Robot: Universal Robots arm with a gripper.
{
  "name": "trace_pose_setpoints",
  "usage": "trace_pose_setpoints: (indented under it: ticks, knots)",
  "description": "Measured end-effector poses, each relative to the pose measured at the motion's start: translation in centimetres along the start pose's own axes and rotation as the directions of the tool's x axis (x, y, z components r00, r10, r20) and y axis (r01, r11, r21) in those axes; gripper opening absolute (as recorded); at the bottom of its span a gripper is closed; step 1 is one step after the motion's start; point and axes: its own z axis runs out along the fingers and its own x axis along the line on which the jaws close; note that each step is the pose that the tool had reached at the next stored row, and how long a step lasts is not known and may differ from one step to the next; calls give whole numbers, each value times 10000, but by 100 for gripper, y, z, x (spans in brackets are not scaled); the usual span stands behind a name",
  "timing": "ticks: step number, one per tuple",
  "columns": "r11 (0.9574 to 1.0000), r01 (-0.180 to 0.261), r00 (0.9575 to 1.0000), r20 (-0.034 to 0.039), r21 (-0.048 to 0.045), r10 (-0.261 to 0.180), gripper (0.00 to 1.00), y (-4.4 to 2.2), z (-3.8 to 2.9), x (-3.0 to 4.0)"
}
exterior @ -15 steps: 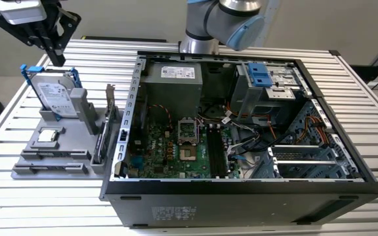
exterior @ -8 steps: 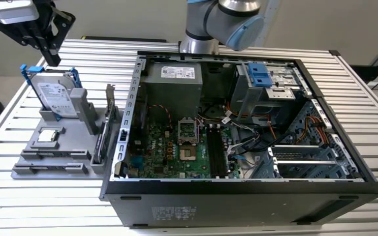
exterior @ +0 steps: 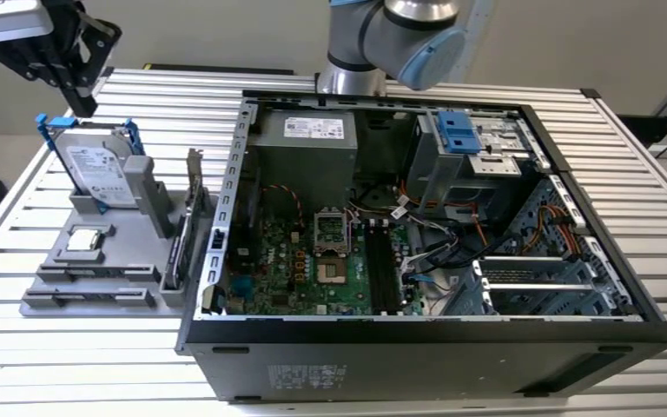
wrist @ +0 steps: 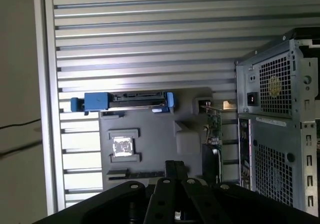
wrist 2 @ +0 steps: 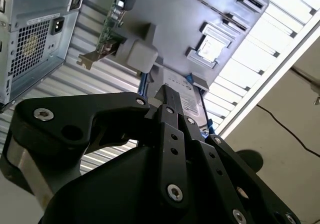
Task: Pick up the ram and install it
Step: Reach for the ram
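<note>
The ram (wrist: 215, 126) sits in the long dark holders of the grey tray (exterior: 49, 300), at the tray's near end in the exterior view; nothing grips it. The jaws hang above the tray's far end in the exterior view, over the drive (exterior: 96, 169) in its blue frame and well apart from the ram. They point down at a slight tilt, drawn together with nothing between them. In both wrist views the black linkages run in to one narrow tip. The arm (exterior: 409, 39) shows a silver joint with a blue cap behind the case, at the top of the exterior view. A chip (exterior: 84, 243) lies flat in a square seat of the tray, behind the ram in the exterior view. The tray sits on the slatted bench (exterior: 611, 174), to the exterior view's left of the case. Inside the case lies a green board (exterior: 310, 269) with black slots. White labels sit on the drive, on the power supply (exterior: 310, 143) and on the case's near wall; I cannot make out their print.
</note>
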Motion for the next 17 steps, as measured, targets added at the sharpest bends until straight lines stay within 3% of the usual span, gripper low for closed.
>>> trace_pose_setpoints:
  ticks: [17]
  knots:
    - [9998,200,9998,-10,-3,-200,0,-13,-1,188]
